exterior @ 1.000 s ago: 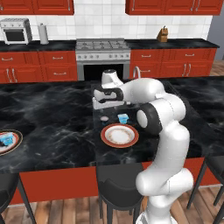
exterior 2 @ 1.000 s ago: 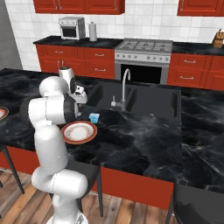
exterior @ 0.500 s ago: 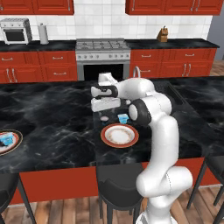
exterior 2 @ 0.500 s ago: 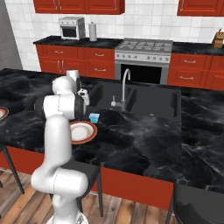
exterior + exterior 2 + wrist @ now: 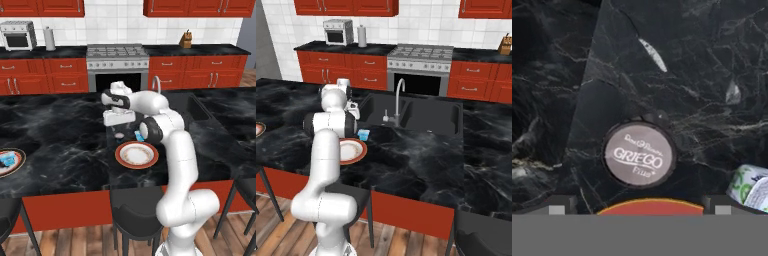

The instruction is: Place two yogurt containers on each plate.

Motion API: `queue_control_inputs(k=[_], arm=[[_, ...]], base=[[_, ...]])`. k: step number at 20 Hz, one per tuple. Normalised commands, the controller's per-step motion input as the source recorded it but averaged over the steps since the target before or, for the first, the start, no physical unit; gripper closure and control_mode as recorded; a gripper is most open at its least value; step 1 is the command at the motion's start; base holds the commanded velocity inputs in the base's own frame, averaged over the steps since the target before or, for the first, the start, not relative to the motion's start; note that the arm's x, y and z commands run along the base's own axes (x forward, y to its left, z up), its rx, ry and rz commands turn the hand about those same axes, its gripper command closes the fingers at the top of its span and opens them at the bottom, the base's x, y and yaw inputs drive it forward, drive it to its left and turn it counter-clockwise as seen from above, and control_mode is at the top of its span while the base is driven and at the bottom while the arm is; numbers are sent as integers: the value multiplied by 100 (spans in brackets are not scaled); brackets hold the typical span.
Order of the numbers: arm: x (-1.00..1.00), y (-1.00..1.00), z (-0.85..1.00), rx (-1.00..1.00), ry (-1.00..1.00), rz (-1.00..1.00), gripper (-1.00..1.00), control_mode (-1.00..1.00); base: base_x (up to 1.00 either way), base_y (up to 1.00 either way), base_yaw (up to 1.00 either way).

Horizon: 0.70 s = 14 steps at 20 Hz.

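Note:
A dark round yogurt container (image 5: 639,155) with a grey printed lid stands on the black counter, just beyond the near plate (image 5: 649,207). It also shows as a small dark tub (image 5: 119,135). My gripper (image 5: 639,209) hangs open right above it, with one fingertip on each side and nothing held. In the left base view the gripper (image 5: 119,124) is over that tub. A light blue yogurt container (image 5: 139,135) (image 5: 363,134) (image 5: 753,187) sits just to its right. The red-rimmed near plate (image 5: 136,154) (image 5: 352,151) holds nothing. A second plate (image 5: 15,161) at far left carries a blue tub (image 5: 6,160).
A sink basin (image 5: 421,116) with a tall faucet (image 5: 398,98) is set in the counter right of the arm. Bar stools (image 5: 136,212) stand below the island's front edge. Stove, cabinets and a toaster oven (image 5: 18,35) line the back wall.
The hand has drifted slightly left and down toward the dark tub while the elbow swung in. The jaws stay open and the containers and plates have not moved.

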Motion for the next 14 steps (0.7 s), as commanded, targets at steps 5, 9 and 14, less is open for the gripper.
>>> queue_control_inputs(k=[5,9,14], arm=[[-6,1,-30,0,4,2,-100,-100],[-34,-3,-37,1,0,3,-100,-100],[-55,-19,-11,6,-3,3,-100,-100]], base=[[0,0,0],[0,0,0],[0,0,0]])
